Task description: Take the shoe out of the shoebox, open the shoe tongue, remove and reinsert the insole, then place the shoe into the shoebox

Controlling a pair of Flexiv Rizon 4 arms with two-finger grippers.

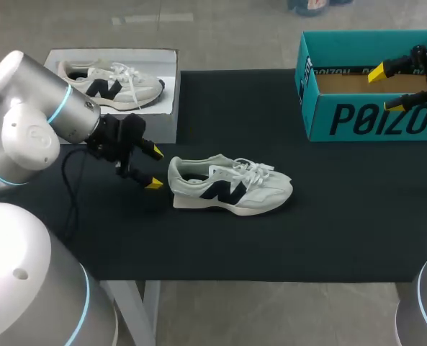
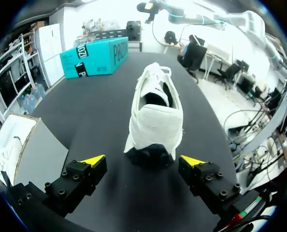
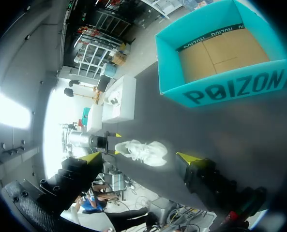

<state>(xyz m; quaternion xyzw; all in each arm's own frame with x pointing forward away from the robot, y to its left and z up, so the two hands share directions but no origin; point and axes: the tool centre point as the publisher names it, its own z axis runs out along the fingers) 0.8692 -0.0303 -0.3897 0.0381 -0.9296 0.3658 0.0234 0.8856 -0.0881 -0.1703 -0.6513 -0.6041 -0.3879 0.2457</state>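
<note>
A white shoe with a dark side logo lies on its sole in the middle of the black table, heel toward my left gripper. That gripper is open, just off the heel; in the left wrist view the shoe lies ahead of the left gripper, heel nearest. The teal shoebox stands open and empty at the far right. My right gripper hangs open above the box. From the right wrist, the right gripper is open, with the shoebox and the shoe far below.
A white lid or tray at the back left holds a second, similar shoe; it also shows beside the left gripper as a tray. Bare black tabletop lies between the shoe and the box.
</note>
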